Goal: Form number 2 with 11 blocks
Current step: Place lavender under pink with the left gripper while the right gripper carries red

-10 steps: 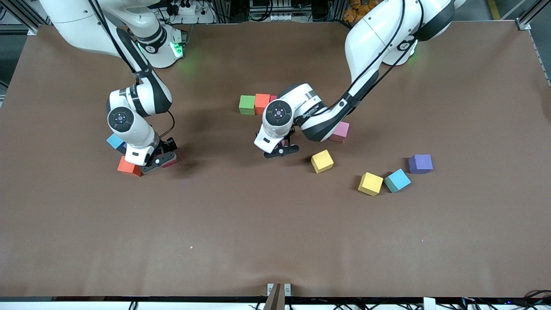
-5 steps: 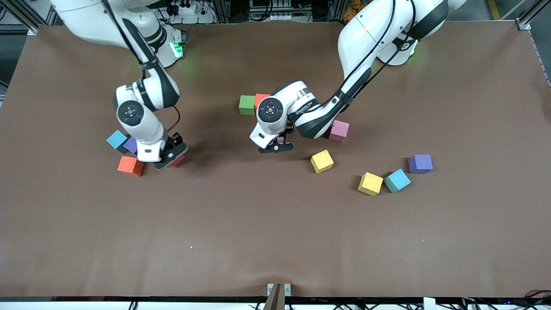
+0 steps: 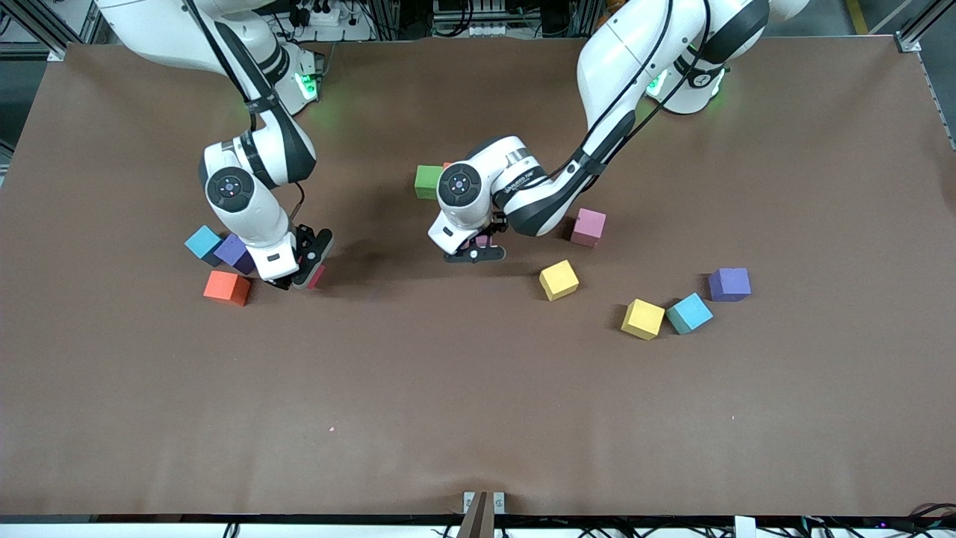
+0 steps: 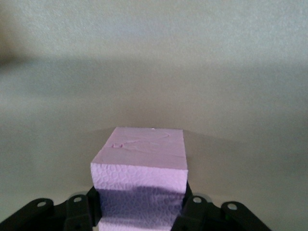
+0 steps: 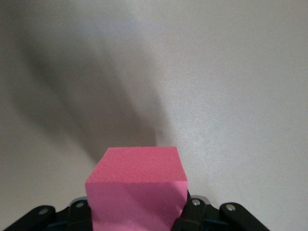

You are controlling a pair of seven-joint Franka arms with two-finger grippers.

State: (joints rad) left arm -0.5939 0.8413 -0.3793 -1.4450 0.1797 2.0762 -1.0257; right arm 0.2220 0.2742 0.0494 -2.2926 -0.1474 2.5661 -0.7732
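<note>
My left gripper (image 3: pixel 475 251) is shut on a pale pink block (image 4: pixel 139 173), low over the table beside the green block (image 3: pixel 428 181). The left wrist hides nearly all of the orange block next to the green one. My right gripper (image 3: pixel 302 270) is shut on a red block (image 5: pixel 137 190), whose corner (image 3: pixel 317 277) shows just above the table beside a loose orange block (image 3: pixel 226 288). No number 2 shape is in view.
Loose blocks lie around. A blue one (image 3: pixel 202 241) and a purple one (image 3: pixel 234 252) sit by the right arm. Toward the left arm's end are a pink (image 3: pixel 588 227), two yellow (image 3: pixel 559 279) (image 3: pixel 643 319), a light blue (image 3: pixel 688 313) and a purple (image 3: pixel 730 284) block.
The right gripper has closed on the red block beside the orange block and lifted it a little. The left gripper with its pink block has shifted slightly toward the green block.
</note>
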